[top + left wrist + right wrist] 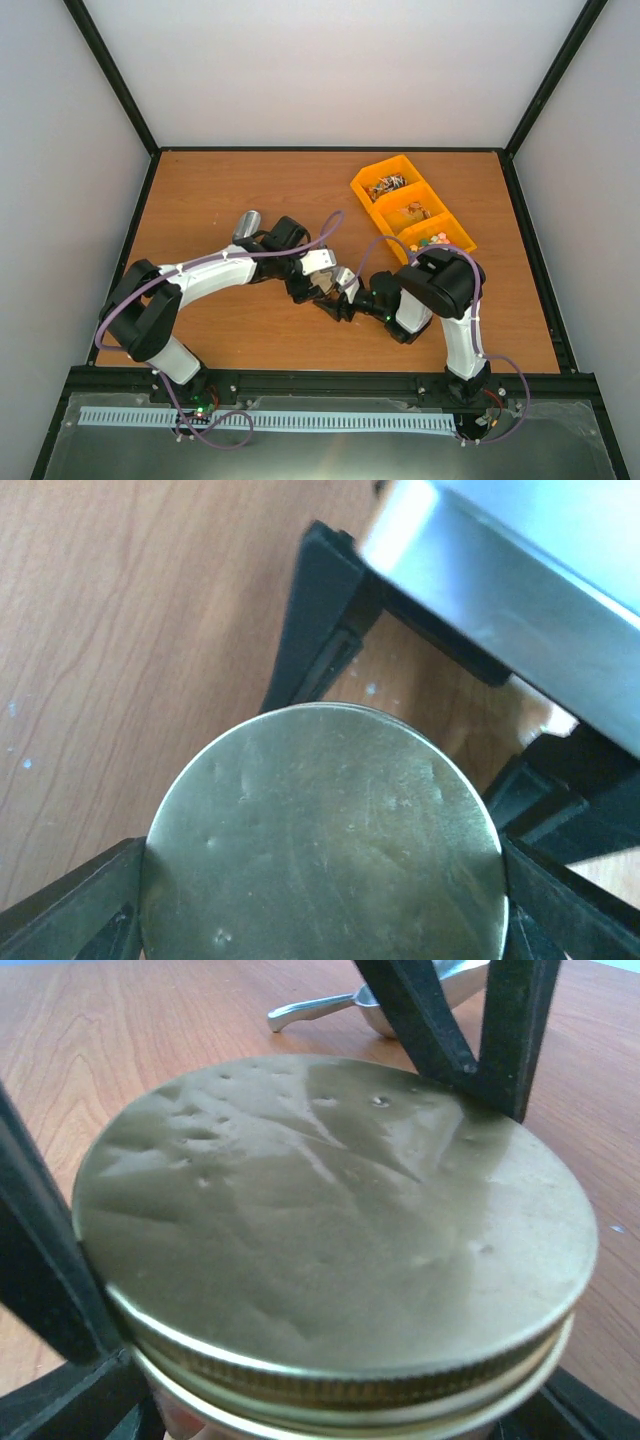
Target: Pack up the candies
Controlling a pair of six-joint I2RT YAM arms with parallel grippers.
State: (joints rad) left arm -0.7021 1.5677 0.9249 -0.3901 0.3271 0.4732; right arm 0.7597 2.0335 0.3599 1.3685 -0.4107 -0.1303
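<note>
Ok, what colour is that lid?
Dull brassy gold, slightly dented, lid on the jar; right wrist view shows it best.

A round gold lid [322, 850] fills the near middle. The left gripper [322, 890] squeezes it, with one black finger [70, 905] on each side. The right gripper [400, 750] touches its far and right edges. A blurry, shiny grey thing [520, 590] sits far right, above the brown wood table [130, 630].
</note>
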